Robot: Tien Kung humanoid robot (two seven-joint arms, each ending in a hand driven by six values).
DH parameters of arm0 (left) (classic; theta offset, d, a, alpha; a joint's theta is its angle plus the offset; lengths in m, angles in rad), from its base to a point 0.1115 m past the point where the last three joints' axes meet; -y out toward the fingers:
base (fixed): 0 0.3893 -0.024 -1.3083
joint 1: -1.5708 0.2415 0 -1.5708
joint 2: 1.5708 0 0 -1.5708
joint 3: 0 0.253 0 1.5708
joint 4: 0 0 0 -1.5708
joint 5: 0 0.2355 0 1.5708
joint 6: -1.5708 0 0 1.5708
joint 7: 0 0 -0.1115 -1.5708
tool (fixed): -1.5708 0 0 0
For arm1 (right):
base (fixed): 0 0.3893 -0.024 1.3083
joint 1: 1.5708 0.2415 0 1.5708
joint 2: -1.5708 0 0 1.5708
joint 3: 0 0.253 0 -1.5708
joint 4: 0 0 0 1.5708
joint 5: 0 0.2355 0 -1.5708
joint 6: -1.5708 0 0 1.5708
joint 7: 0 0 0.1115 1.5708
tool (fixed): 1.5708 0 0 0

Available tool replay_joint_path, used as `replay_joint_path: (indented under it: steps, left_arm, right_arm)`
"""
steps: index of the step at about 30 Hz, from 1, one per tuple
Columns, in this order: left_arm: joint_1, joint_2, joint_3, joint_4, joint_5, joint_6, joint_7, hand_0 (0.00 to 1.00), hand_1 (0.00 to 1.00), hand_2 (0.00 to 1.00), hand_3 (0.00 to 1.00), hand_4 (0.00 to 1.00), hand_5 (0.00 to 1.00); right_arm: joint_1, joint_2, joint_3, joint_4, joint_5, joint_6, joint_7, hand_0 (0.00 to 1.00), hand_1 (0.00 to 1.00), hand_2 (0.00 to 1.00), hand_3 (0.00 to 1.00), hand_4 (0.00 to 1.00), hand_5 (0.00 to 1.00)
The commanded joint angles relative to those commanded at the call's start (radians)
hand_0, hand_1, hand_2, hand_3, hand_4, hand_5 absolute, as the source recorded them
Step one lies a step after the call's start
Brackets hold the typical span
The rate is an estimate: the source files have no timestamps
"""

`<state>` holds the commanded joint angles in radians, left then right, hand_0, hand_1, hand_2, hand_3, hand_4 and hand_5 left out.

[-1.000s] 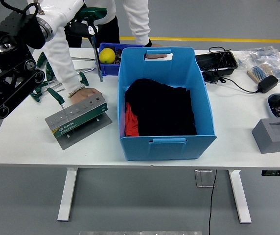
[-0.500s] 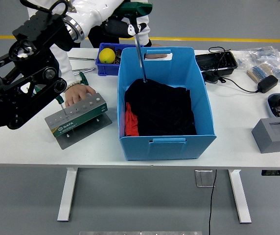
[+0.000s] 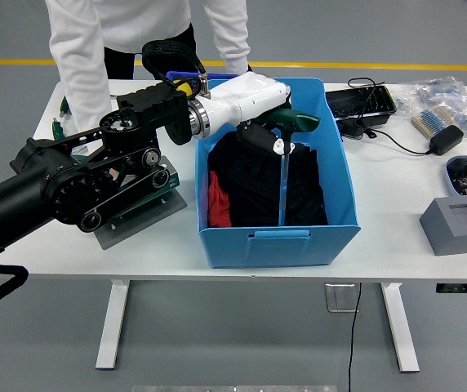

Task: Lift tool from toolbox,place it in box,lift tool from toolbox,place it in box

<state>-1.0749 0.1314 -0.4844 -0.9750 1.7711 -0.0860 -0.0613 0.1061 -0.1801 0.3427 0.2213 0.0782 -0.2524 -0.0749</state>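
Desk (image 3: pixel 397 212) fills the middle of the frame, white, and at its centre stands the blue box (image 3: pixel 276 242), open-topped, with black and red cloth lying in its bottom. Reaching across from the left edge, the robot's left arm ends in a white-sleeved left hand (image 3: pixel 268 129) at upper centre, its fingers closed around the green T-handle of the tool (image 3: pixel 286 163), whose thin steel shaft hangs straight down inside the box towards the cloth. Risk lies in the release: the shaft hangs close to the box's front wall, so a drop from this height could bounce it off the wall, or the tip could catch in the cloth and leave the handle propped on the rim. Behind the arm at centre left sits the grey toolbox (image 3: pixel 140 216), mostly hidden, so a careless sweep back could knock it. A person (image 3: pixel 95 49) stands at upper left, close to that return path.
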Motion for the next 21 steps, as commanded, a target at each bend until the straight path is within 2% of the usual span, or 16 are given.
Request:
replay_joint_path:
  steps: [5,13,17,20,21]
  left_arm:
    - [-0.010,-0.036,0.055,0.105,-0.003,-0.007,-0.024,0.040,0.002,0.007,0.066,0.696,0.528]
    - [-0.025,-0.081,0.113,0.203,-0.061,-0.033,-0.047,0.044,0.002,0.009,0.069,0.695,0.525]
    - [-0.031,-0.095,0.119,0.218,-0.080,-0.043,-0.046,0.074,0.002,0.037,0.103,0.692,0.507]
    - [-0.034,-0.101,0.116,0.214,-0.086,-0.075,-0.045,0.074,0.002,0.037,0.103,0.692,0.507]
    - [-0.036,-0.104,0.117,0.215,-0.090,-0.088,-0.045,0.157,0.092,0.137,0.218,0.862,0.626]
  right_arm:
    - [0.006,-0.005,0.004,-0.001,-0.010,-0.002,0.001,0.642,0.619,0.687,0.553,0.776,0.673]
    - [0.014,-0.011,0.017,0.000,-0.038,-0.003,-0.004,0.642,0.615,0.683,0.552,0.776,0.674]
    - [0.016,-0.014,0.019,0.000,-0.045,-0.003,-0.005,0.642,0.614,0.683,0.552,0.776,0.673]
    - [0.018,-0.015,0.021,0.000,-0.049,-0.003,-0.005,0.642,0.614,0.683,0.552,0.776,0.673]
    - [0.018,-0.016,0.021,0.000,-0.050,-0.003,-0.006,0.641,0.614,0.682,0.552,0.775,0.674]
